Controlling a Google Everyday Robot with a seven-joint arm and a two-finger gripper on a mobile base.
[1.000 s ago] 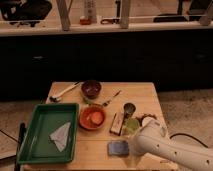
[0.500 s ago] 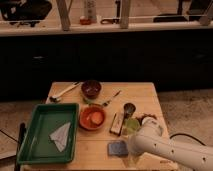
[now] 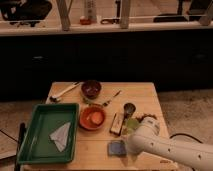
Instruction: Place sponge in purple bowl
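The sponge is a small flat blue-grey pad lying near the front edge of the wooden table. The purple bowl stands at the back of the table, left of centre, well away from the sponge. My gripper is at the end of the white arm, low over the table and right against the sponge's right side. The arm covers the gripper's tip.
An orange bowl sits between the sponge and the purple bowl. A tan-and-black block and a small dark cup lie just behind the gripper. A green tray with a white cloth fills the left. Utensils lie at the back.
The arm has barely moved, and the gripper is still right against the sponge. The sponge and bowls have not moved.
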